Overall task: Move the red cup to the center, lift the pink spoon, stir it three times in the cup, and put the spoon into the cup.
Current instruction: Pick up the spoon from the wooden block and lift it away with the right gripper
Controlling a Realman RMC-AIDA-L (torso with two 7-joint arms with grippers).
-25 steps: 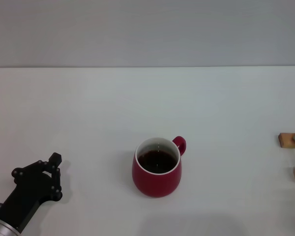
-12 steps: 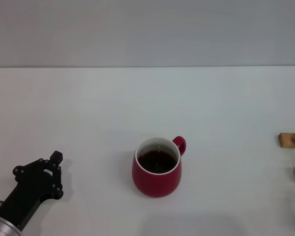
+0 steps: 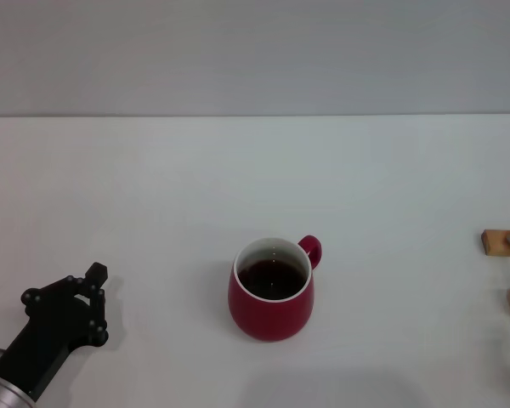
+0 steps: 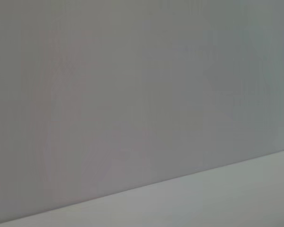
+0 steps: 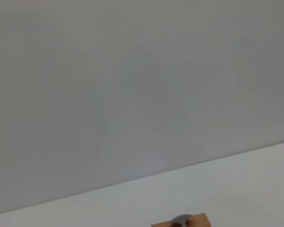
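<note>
Red and glossy, the red cup (image 3: 271, 291) sits upright on the white worktop (image 3: 255, 170), about central, its handle turned toward the far right and dark liquid filling much of its white inside. You'll find the pink spoon only in part: a grey bit of it rests on the upper of two wooden blocks (image 3: 500, 242) at the right edge, and the right wrist view shows that grey tip (image 5: 181, 220) lying on a block. The left end effector (image 3: 92, 293) is low at the near left, well apart from the cup; its fingers are shut. The right end effector is out of sight. Your risk, I judge, is a careless reach knocking the spoon off its blocks, or a clipped rim slopping liquid.
</note>
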